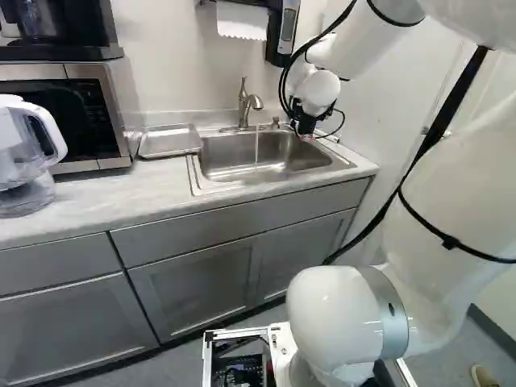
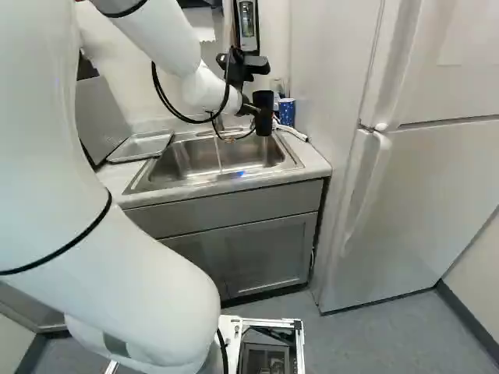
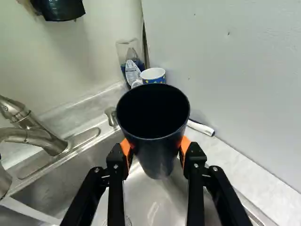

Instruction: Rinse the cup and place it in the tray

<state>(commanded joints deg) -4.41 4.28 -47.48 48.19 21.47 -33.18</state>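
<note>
**Cup (image 3: 153, 117) gripped, water (image 1: 256, 149) running, rinse apparently next**

The gripper (image 3: 156, 149) is clamped on the dark cup, a finger pressed to each side. The cup is upright, mouth up, above the end of the sink (image 1: 266, 153) farther from the tray (image 1: 169, 142). Water falls from the faucet (image 1: 247, 103) into the basin, apart from the cup.

The step in hand looks like the rinse, at or near its start, though whether the cup is already wet inside I cannot tell. The next move calls for carrying it sideways under the stream, clear of the spout, then tipping it out over the basin. A filled cup might slip or spill. The tray comes after that.

The tray lies on the pale counter (image 1: 97, 197), beside the sink, with a microwave (image 1: 105, 113) on its other side and a clear pitcher (image 1: 28, 153) beyond. In the sink's far corner by the wall stand a blue patterned paper cup (image 2: 286, 111) and a bottle (image 3: 132, 70), with a white handle (image 3: 201, 127) lying near. A towel dispenser (image 1: 282, 32) hangs above, grey cabinets (image 1: 201, 282) run below, and a white fridge (image 2: 421, 164) stands to the right in the right base view.
</note>
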